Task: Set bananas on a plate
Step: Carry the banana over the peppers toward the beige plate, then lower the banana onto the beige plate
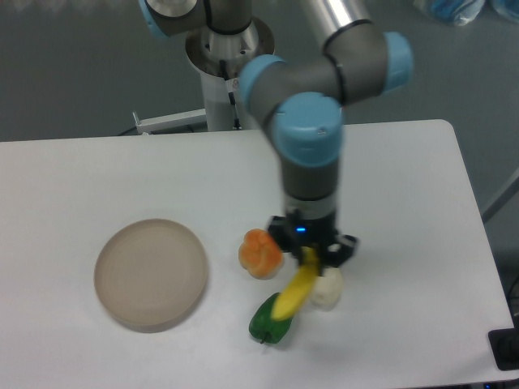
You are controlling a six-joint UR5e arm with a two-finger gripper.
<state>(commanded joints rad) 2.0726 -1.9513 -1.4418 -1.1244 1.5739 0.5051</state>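
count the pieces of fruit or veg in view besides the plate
4. The curved yellow banana hangs in the two-finger gripper. The lobed orange fruit, the green pepper and the whitish pear sit on the white table, the last two partly hidden.

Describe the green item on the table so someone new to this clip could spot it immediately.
Start at the round beige plate on the white table's left, then look right, toward the near edge. The green pepper lies below the orange fruit, the only green thing there.

arm (312, 162): grey links | light-blue joint caps | black pincer (312, 250), blue light
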